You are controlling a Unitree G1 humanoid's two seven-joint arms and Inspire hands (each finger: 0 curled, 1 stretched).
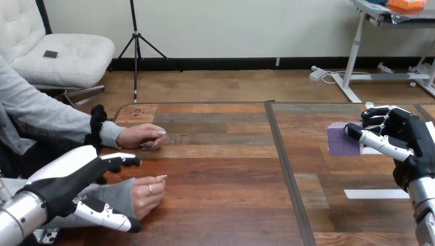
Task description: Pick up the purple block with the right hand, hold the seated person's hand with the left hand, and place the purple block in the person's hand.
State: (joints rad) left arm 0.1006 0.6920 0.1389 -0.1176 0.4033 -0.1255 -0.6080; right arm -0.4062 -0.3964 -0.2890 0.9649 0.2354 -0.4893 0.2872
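Single head-mounted camera, forward and down, close over the wooden table (pixel 215 169).

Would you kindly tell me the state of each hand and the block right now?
purple block: gripped, seemingly resting on the table.
right hand: shut on the purple block, thumb across it.
left hand: open, beside the person's nearer hand.
person's nearer hand: loosely curled, empty.
person's farther hand: resting on table, empty.

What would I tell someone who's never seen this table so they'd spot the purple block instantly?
Start at the wooden table and go to its right side, where the robot's right hand comes in. The purple block sits between that hand's thumb and fingers; it is the only purple, box-shaped thing there.
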